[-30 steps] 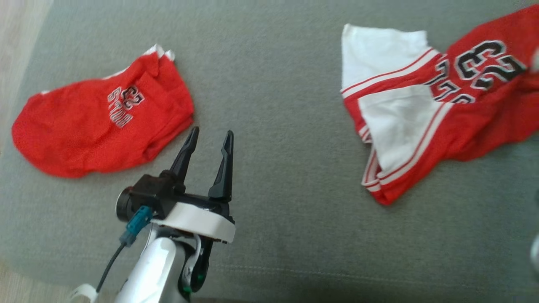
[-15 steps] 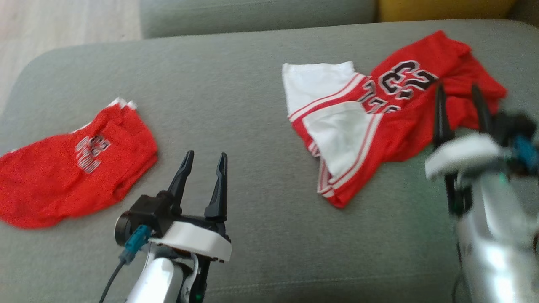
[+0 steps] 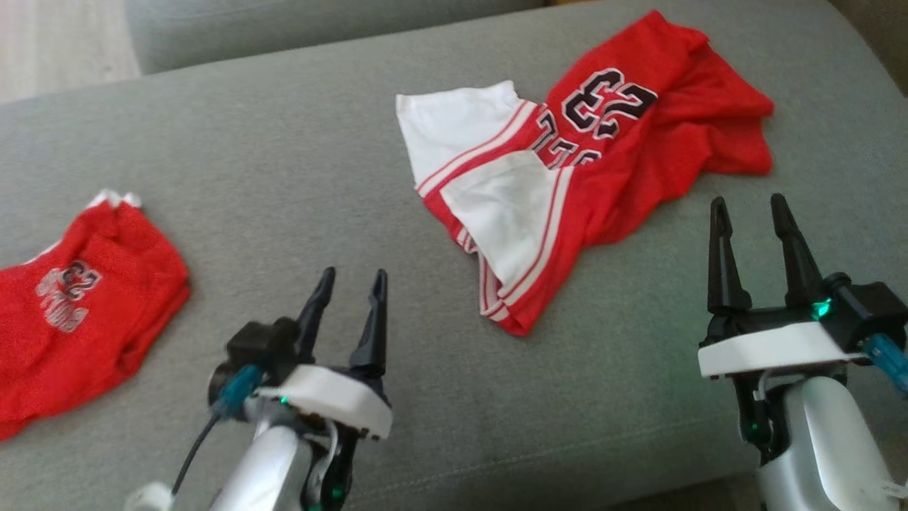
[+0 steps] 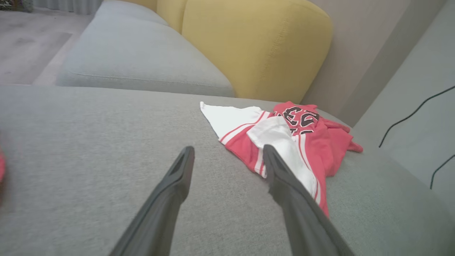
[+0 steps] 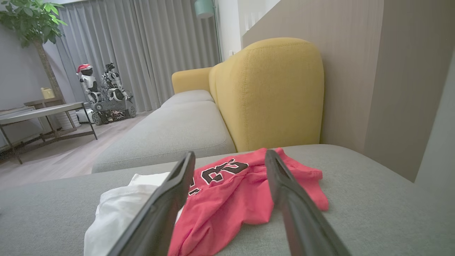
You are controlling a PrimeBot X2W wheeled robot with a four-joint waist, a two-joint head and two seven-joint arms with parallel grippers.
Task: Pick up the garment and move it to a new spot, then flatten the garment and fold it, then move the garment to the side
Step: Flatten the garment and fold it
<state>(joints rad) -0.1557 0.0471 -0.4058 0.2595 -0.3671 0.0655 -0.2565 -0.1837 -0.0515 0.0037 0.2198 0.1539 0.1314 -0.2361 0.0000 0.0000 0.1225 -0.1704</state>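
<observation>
On the grey sofa seat (image 3: 284, 156), in the head view, the garment (image 3: 567, 177) is lying crumpled at the far side, right of centre. It is a red jersey with black numerals facing up, and its white, red-striped panels are spreading toward the left and near side. A second red garment (image 3: 78, 319) is lying at the near left, well apart from the first. The left gripper (image 3: 355, 271) is hovering over bare seat between the two pieces, its jaws spread and holding nothing. The right gripper (image 3: 748, 200) is standing at the near right, jaws likewise spread and empty, near the garment's right-hand red edge and apparently not touching it.

In the left wrist view, the left gripper (image 4: 228, 149) is pointing across the sofa seat (image 4: 89, 142) with its jaws spread wide and nothing between them. The garment (image 4: 249, 124) is lying beyond the right-hand finger, which is overlapping its near hem in this view. A yellow backrest (image 4: 256, 46) is rising at the far side, and a second seat cushion (image 4: 135, 60) is extending to the far left.

In the right wrist view, the right gripper (image 5: 230, 153) is facing the garment (image 5: 231, 192), jaws spread. The red part is showing between the fingers and the white part is lying to the left. The yellow backrest (image 5: 270, 92) is standing behind it. Farther off, grey curtains (image 5: 142, 49), a potted plant (image 5: 32, 21) and a low table (image 5: 39, 112) are showing.
</observation>
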